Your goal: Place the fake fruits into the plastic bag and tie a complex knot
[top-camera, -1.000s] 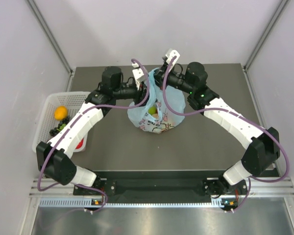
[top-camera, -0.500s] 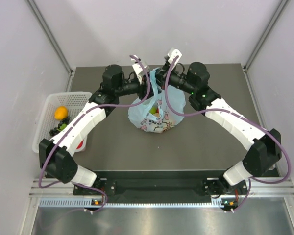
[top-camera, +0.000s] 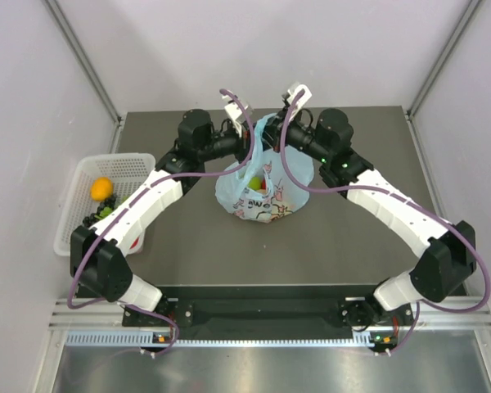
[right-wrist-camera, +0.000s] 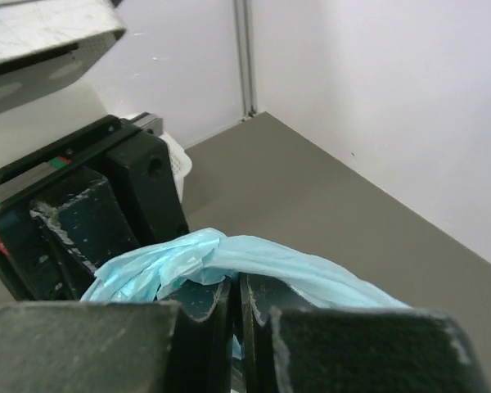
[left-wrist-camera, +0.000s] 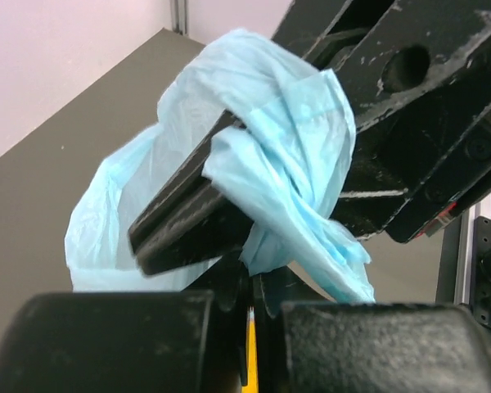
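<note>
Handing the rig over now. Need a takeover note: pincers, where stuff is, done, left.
Left pincer: shut on the top plastic of the blue bag.
Right pincer: shut on the blue bag too; the handles are twisted around one of its fingers.
Things: bag mid-table with some fruits inside. An orange, grapes and a red piece lie in the white basket.
Done: some fruit bagged, handles crossed.
Left: knot unfinished; basket fruit not bagged.
</note>
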`<state>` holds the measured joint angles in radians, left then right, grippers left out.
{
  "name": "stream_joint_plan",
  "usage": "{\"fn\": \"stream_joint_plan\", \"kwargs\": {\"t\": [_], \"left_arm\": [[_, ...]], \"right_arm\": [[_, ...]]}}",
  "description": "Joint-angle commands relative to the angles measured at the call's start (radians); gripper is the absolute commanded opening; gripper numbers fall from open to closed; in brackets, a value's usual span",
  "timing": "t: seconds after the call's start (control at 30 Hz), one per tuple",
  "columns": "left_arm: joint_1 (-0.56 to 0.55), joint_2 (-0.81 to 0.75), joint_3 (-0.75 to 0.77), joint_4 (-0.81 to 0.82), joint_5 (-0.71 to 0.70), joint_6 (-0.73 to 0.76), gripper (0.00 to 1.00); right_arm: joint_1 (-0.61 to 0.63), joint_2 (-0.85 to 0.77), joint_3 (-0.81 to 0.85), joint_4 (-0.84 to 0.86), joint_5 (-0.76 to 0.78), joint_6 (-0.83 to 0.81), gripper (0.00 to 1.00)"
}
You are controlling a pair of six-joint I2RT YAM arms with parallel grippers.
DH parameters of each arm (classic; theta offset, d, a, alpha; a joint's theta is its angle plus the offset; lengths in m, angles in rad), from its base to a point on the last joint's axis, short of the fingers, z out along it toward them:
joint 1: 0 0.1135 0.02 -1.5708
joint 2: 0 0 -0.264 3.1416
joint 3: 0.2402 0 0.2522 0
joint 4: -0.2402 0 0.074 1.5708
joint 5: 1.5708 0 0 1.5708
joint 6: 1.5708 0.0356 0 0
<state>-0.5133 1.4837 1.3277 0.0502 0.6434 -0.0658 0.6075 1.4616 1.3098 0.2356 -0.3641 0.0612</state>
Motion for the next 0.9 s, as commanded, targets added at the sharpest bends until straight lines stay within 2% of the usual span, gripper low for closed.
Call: {"fn": "stream_joint_plan", "kwargs": {"t": [0.0,0.2,0.47,0.73,0.87], "left_arm": [[-0.005,-0.02,0.037,-0.019,-0.06,-0.019,0.0],[-0.005,-0.051,0.079,-0.194,-0.134,-0.019,0.0],[0.002,-0.025,0.197,-0.423,-0.378,-0.065,0.0],[0.035,-0.007,0.215,-0.464,-0.629,-0.189,0.0],[0.05,-0.008,0.206,-0.489,-0.751,-0.241,0.0]], "right_arm": [[-0.006,-0.055,0.019,-0.083,0.108,0.04,0.0],[-0.011,-0.043,0.094,-0.263,0.231,0.071,0.0],[-0.012,-0.069,0.092,-0.39,0.289,0.129,0.0],[-0.044,-0.096,0.043,-0.412,0.382,0.196,0.0],[-0.104,-0.121,-0.001,-0.394,0.39,0.262,0.0]]}}
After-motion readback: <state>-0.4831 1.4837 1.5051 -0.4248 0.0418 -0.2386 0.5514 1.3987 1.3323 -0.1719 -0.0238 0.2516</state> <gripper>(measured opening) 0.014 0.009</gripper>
